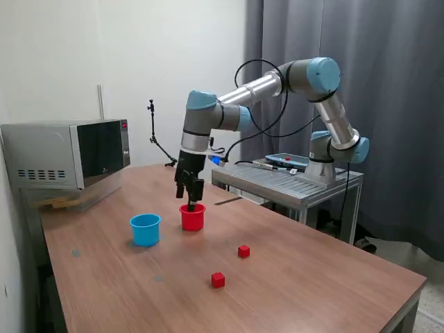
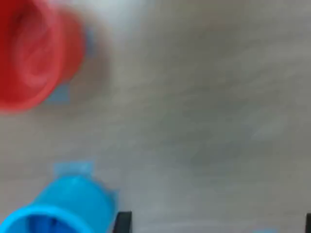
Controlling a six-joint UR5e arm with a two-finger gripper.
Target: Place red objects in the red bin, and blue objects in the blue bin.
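Cups: red cup (image 1: pixel 192 217) and blue cup (image 1: pixel 145 229) are standing upright side by side, mouths up.
Cubes: two red cubes (image 1: pixel 243 251) (image 1: pixel 218 279) are lying well apart from them.
Arm: gripper (image 1: pixel 192 202) is pointing straight down over the table in front of the red cup; grip state unclear.

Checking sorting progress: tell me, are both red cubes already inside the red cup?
No, both red cubes lie on the table, apart from the red cup.

Two small red cubes (image 1: pixel 243 251) (image 1: pixel 218 279) are lying apart on the table; the red cup (image 1: pixel 193 217) and light blue cup (image 1: pixel 145 229) are standing upright, side by side.
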